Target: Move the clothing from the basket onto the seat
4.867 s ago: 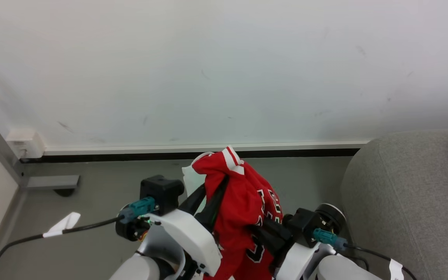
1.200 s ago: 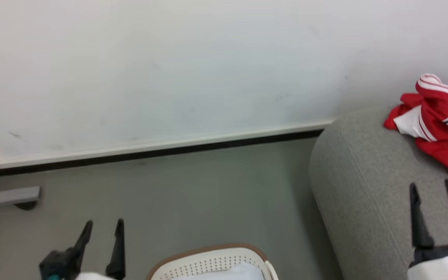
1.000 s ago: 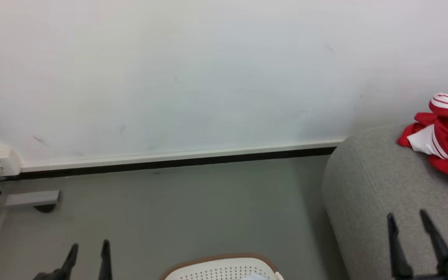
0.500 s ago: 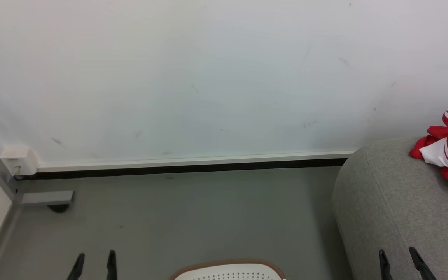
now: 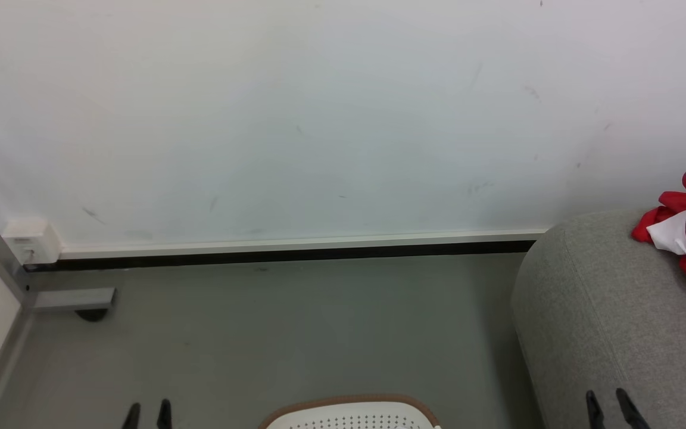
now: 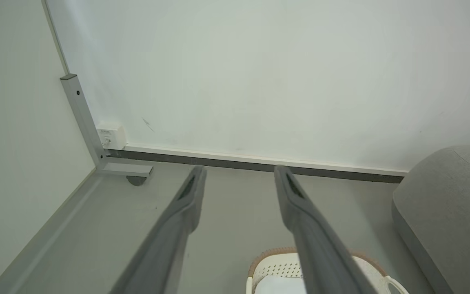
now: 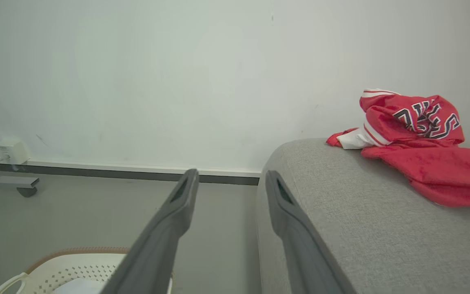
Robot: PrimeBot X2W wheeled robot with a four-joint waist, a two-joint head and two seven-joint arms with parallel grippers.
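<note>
My left gripper (image 6: pixel 240 171) and right gripper (image 7: pixel 231 173) are both empty, and the jersey (image 7: pixel 418 163) lies on the seat (image 7: pixel 341 228). I judge the placing step done and the task as good as complete. The next move calls for no grasp. I need only fold my arms to rest without brushing the seat or the basket (image 6: pixel 276 267).

The left gripper's two dark fingers are spread wide apart, holding nothing and touching nothing. Bare floor (image 6: pixel 239 228) shows between them. The right gripper's fingers are parted about as wide and hang in the air. One is seen against the floor, the other against the seat's rounded near edge. I cannot tell whether that finger touches the fabric.

Further out, the basket stands on the floor between my two arms, low and near me. A pale cloth (image 6: pixel 276 286) lies inside it; I take it to be no part of this job.

The seat rises at my right. The jersey sits crumpled on top of it, close to the wall (image 7: pixel 137 81) and well apart from both grippers, with its block lettering facing up.
</note>
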